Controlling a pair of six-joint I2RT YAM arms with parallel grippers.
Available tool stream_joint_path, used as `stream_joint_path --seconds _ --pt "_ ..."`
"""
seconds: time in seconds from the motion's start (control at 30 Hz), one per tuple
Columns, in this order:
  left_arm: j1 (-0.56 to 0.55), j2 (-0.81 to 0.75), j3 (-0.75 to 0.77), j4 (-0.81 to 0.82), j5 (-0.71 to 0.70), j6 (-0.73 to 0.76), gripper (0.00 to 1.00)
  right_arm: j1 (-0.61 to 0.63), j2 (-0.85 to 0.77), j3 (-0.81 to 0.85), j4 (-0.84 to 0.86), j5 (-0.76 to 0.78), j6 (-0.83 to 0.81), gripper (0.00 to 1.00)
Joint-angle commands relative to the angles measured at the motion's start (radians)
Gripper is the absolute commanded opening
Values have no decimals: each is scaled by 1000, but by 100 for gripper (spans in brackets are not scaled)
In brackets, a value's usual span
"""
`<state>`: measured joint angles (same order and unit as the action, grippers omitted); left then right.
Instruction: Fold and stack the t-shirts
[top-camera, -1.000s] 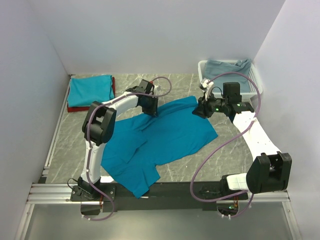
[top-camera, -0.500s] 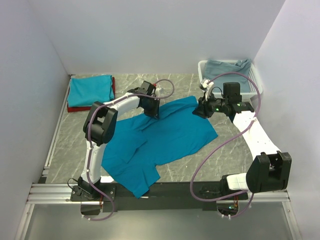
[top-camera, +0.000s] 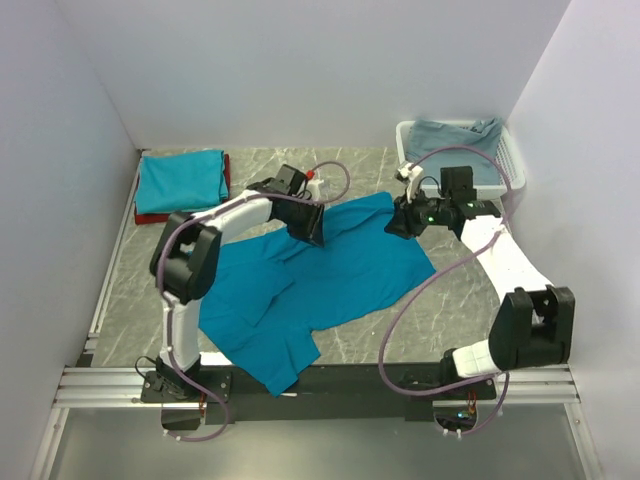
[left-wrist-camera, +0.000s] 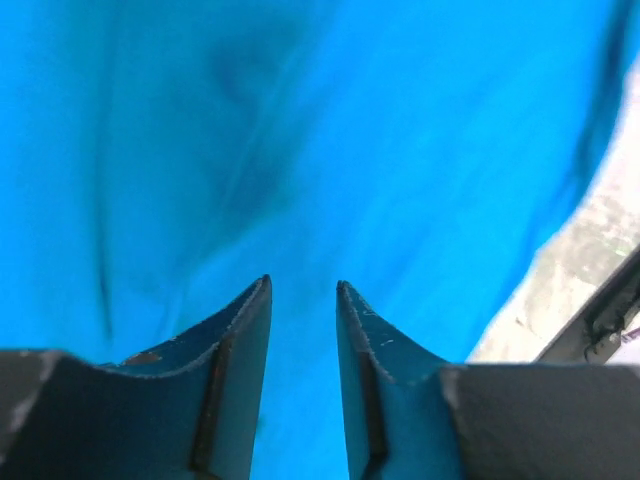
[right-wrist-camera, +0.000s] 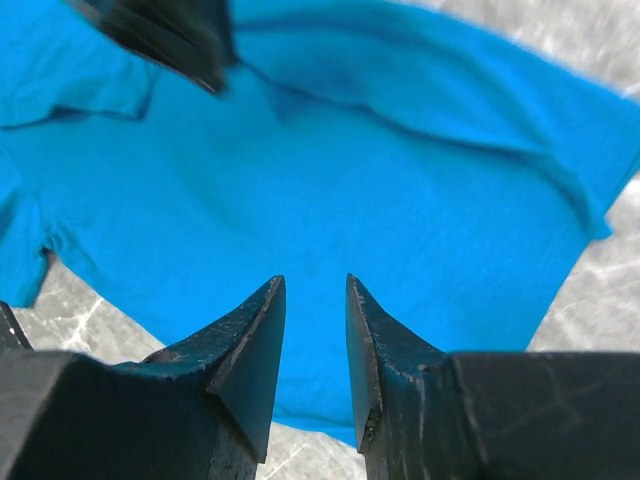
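A bright teal-blue t-shirt (top-camera: 320, 280) lies spread and rumpled on the marble table, its lower part reaching the near edge. My left gripper (top-camera: 312, 230) hovers over the shirt's far edge near its middle, jaws a little apart with nothing between them. In the left wrist view (left-wrist-camera: 302, 285) the cloth (left-wrist-camera: 300, 120) fills the frame. My right gripper (top-camera: 395, 225) is over the shirt's far right corner, jaws a little apart and empty. In the right wrist view (right-wrist-camera: 315, 280) it is above the cloth (right-wrist-camera: 400, 200). A folded teal shirt (top-camera: 180, 180) lies on a dark red folded one (top-camera: 160, 216) at the back left.
A white lattice basket (top-camera: 510, 165) holding grey-blue cloth (top-camera: 455, 135) stands at the back right, just behind the right arm. White walls close in the table on three sides. A metal rail (top-camera: 110, 280) runs along the left edge.
My left gripper has moved right and a little nearer, rising up off the shirt. The right arm has barely shifted. The shirt lies as before.
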<state>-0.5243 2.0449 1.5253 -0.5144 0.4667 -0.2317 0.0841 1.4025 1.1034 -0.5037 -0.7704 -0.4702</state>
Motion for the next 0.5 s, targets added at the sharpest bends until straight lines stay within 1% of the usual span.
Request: stream_joint_path --seconds 0.0,0.03,0.07,0.1,0.13,0.17,0.2,0.23,0.27,0.3,0.33,0.37,0.4,0.43,0.47 --pt "-3 -167 -46 23 -18 15 39 -10 67 35 -33 43 -11 38" --pt "-3 -240 -72 34 -114 5 43 -4 88 42 -36 55 -7 38" --pt "-2 -280 -133 59 -159 -1 44 3 130 61 -33 106 1 38" --pt "1 -319 -163 66 -201 -6 45 12 156 79 -36 132 8 39" --pt "3 -386 -216 71 -276 -3 46 26 183 128 -44 160 24 39" --pt "6 -419 -243 79 -308 -1 47 32 244 162 -55 178 42 39" --pt "6 -475 -269 80 -348 2 52 32 275 199 -91 172 63 39" --pt "7 -500 -315 80 -411 20 57 36 301 269 -111 165 71 39" --pt "7 -523 -338 83 -456 26 61 39 341 301 -124 157 74 39" --pt "12 -561 -361 94 -499 23 74 40 357 329 -127 161 71 40" --pt "17 -577 -401 96 -538 20 82 42 371 378 -122 169 64 40" --pt "23 -588 -415 96 -574 20 86 42 397 400 -116 180 50 41" --pt "42 -601 -424 88 -565 17 87 43 409 417 -101 204 -22 41" --pt "52 -609 -438 86 -542 15 87 40 430 429 -101 192 -89 41" --pt "58 -618 -447 89 -507 20 87 37 443 428 -102 177 -248 42"
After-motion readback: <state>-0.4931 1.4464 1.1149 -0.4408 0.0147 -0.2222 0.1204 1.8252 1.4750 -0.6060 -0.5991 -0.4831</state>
